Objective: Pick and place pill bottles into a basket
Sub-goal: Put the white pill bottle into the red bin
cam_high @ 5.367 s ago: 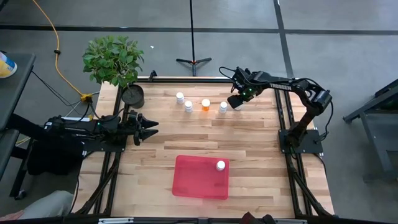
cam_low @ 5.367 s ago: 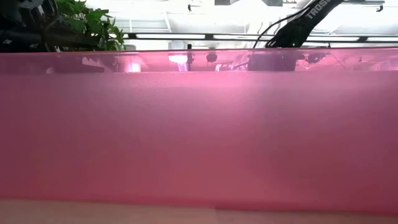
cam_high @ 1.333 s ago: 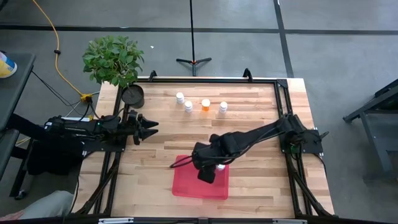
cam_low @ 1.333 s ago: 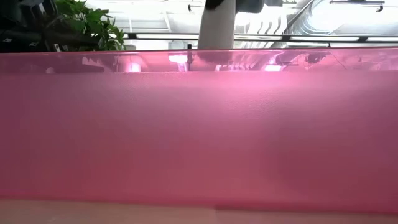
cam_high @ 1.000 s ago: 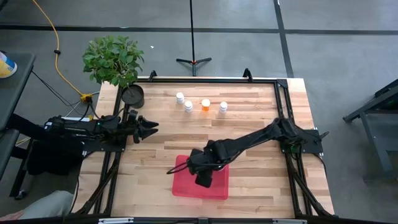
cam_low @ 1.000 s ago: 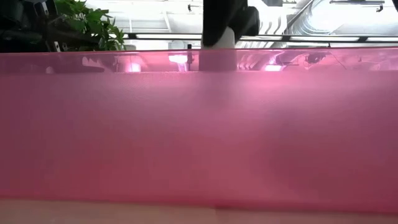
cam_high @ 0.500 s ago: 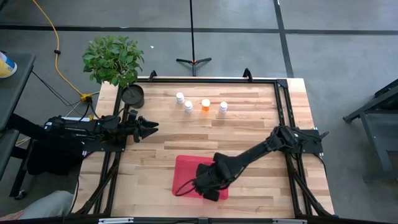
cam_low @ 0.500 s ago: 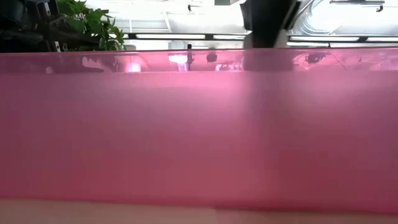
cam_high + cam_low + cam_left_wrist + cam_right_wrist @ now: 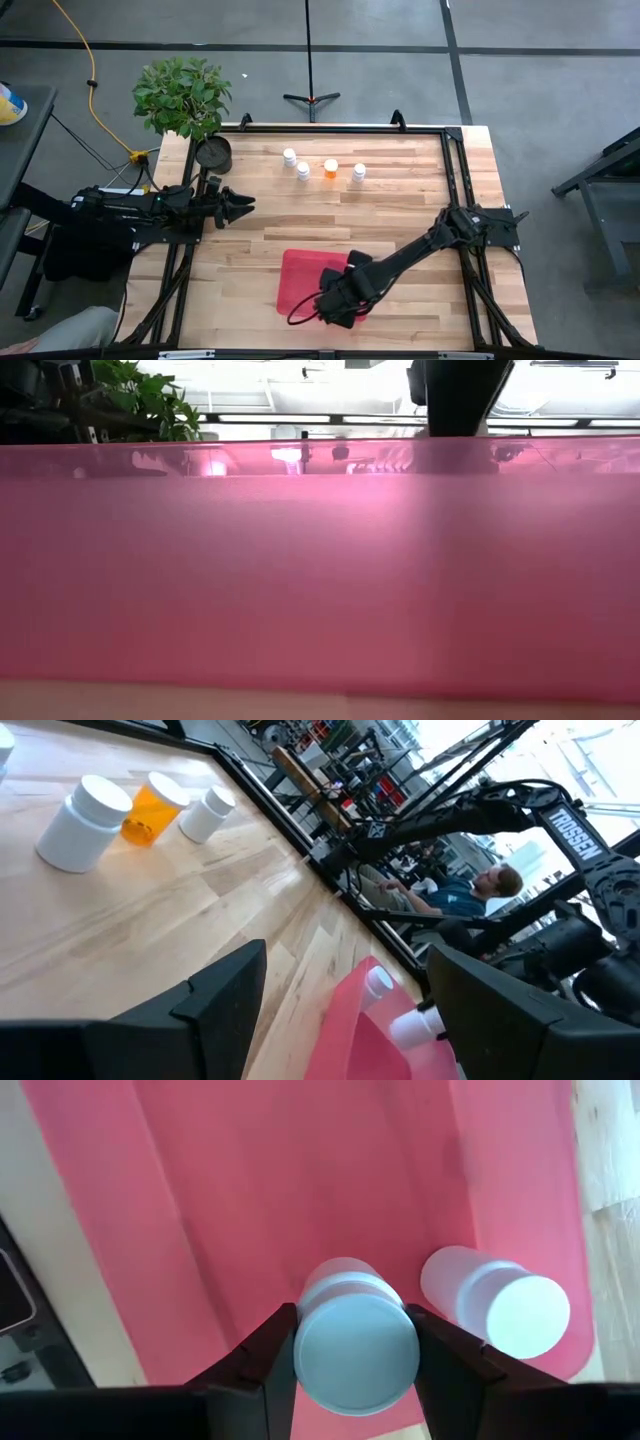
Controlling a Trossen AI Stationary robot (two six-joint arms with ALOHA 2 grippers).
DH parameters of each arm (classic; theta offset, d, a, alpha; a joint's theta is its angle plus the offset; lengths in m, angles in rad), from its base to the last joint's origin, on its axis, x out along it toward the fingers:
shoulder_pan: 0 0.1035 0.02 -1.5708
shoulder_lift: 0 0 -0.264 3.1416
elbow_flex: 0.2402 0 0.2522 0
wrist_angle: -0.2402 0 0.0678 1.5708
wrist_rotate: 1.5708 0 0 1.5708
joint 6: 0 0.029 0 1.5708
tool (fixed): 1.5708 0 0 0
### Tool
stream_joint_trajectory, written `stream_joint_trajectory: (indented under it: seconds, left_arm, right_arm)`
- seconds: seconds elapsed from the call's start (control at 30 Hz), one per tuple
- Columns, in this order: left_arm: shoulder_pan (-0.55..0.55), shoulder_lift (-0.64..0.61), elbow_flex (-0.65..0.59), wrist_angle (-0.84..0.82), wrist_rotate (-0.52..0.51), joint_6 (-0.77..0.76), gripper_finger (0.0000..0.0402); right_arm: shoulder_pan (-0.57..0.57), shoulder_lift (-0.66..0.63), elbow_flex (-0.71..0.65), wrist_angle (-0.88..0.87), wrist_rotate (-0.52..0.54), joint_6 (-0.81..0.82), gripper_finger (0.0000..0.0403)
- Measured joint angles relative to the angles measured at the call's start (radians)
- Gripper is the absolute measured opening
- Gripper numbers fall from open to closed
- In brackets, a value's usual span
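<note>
The red-pink basket (image 9: 305, 275) lies near the table's front edge. My right gripper (image 9: 335, 302) is over its near part, shut on a white pill bottle (image 9: 355, 1342). Another white bottle (image 9: 495, 1305) stands on its base in the basket beside it. Two white bottles (image 9: 289, 156) (image 9: 303, 170), the orange bottle (image 9: 330, 167) and a third white one (image 9: 358, 172) stand on their bases at the table's far side. My left gripper (image 9: 238, 205) is open and empty at the left edge. My right gripper pinches the white bottle between its two fingers (image 9: 262, 1365), just below the white cap (image 9: 355, 1348), on opposite sides. The fingers come from above, pointing down. The bottle is upright over the basket floor (image 9: 250, 1200); whether its base touches, I cannot tell.
A round black pot (image 9: 213, 152) with a leafy plant (image 9: 182, 95) stands at the far left corner. A black frame (image 9: 455, 180) borders the table. In the low view the basket's pink wall (image 9: 320, 570) fills the picture, with my right arm (image 9: 460, 395) above it.
My right gripper has carried the white bottle toward the table's near edge over the basket and gone down; in the low view the bottle has sunk behind the basket's wall. It has stayed shut on the bottle.
</note>
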Motion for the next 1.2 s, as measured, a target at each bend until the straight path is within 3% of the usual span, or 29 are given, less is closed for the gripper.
stream_joint_trajectory:
  seconds: [0.4, 0.9, 1.2]
  left_arm:
    - [0.000, 0.000, 0.000, -0.002, 0.033, -0.004, 0.0310]
    - [0.000, 0.000, 0.000, -0.003, 0.032, -0.003, 0.0310]
    - [0.000, 0.000, 0.000, -0.003, 0.032, -0.011, 0.0310]
  right_arm:
    - [0.003, 0.024, 0.000, -0.035, -0.003, 0.108, 0.0148]
    - [0.021, 0.011, -0.140, 0.122, -0.059, 0.168, 0.0148]
    - [0.019, 0.021, -0.145, 0.117, -0.038, 0.146, 0.0199]
